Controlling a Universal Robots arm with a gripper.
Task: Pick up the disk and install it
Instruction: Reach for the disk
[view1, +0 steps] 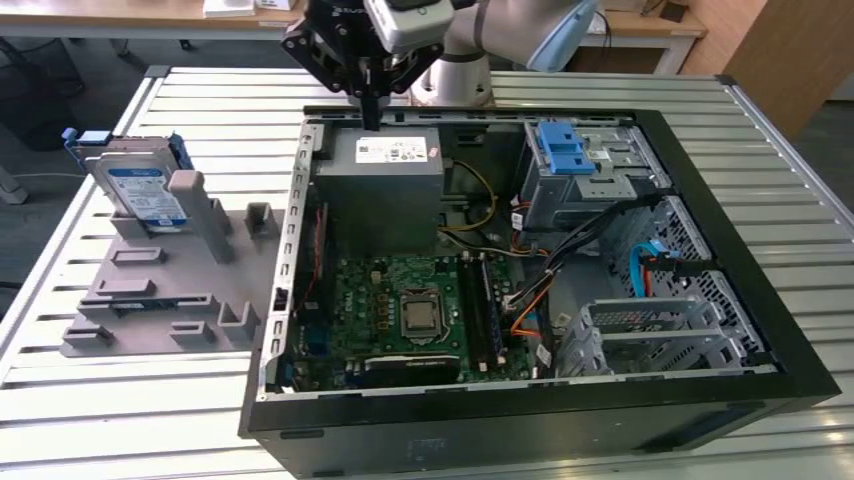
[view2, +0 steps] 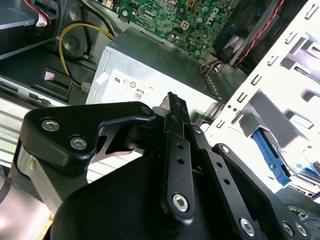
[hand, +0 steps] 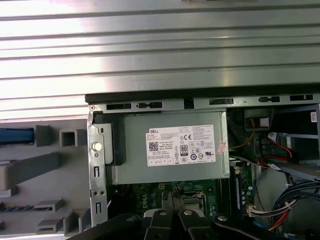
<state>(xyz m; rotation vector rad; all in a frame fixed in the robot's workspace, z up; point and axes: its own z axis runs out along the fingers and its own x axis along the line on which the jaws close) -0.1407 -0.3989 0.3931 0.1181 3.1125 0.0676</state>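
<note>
Disk (view1: 140, 192) stands upright in a slot of the grey holder (view1: 147, 290), on the exterior view's left, beside the open computer case (view1: 534, 425) on the slatted table (view1: 120, 410). The gripper (view1: 370, 118) is well apart from it, over the far edge of the case, just above the grey power-supply box (view1: 380, 190). Its fingers are pressed together and pinch nothing.

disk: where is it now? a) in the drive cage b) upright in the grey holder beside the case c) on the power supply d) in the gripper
b: the disk stands upright in the grey holder, outside the case, with the gripper apart from it near the power supply.
</note>
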